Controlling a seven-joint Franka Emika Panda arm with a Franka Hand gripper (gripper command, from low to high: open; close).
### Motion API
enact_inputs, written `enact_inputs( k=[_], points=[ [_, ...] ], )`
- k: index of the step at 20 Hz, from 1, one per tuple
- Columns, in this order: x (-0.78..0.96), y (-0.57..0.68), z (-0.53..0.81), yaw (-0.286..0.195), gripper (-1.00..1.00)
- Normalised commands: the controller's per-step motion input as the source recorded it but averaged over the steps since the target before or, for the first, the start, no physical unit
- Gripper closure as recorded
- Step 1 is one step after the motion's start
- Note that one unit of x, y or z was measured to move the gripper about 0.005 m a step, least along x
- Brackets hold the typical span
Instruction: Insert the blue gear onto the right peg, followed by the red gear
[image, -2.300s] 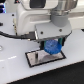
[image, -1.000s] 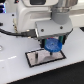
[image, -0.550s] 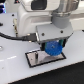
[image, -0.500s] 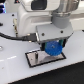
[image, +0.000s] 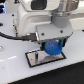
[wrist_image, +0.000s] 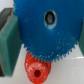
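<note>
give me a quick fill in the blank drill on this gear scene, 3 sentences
1. The gear held between the gripper's fingers is coloured ____.
2. In the wrist view, the gear lying beyond the blue gear, not held by anything, is coloured ____.
3. In the exterior view, the blue gear hangs over a grey plate whose rim is coloured ____.

Missing words: blue; red; black

The white Panda arm fills the upper half, its gripper (image: 51, 44) pointing down over a grey black-rimmed plate (image: 35, 57) on the white counter (image: 15, 72). The blue gear (image: 52, 48) sits between the dark fingers (image: 64, 42), just above the plate's 3 o'clock end. A black cable (image: 12, 35) trails off toward 9 o'clock.
</note>
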Motion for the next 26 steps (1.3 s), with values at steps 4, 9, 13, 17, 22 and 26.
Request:
enact_inputs(
  k=[4, 9, 13, 17, 22, 26],
  points=[
    [-0.33, -0.20, -0.23, 0.000, 1.00],
    [-0.42, -0.12, -0.18, 0.000, 1.00],
    [-0.34, -0.16, 0.16, 0.000, 1.00],
    [0.08, -0.06, 0.00, 0.000, 1.00],
    [0.35, -0.06, 0.27, 0.000, 1.00],
    [0.43, -0.08, 0.18, 0.000, 1.00]
  ],
)
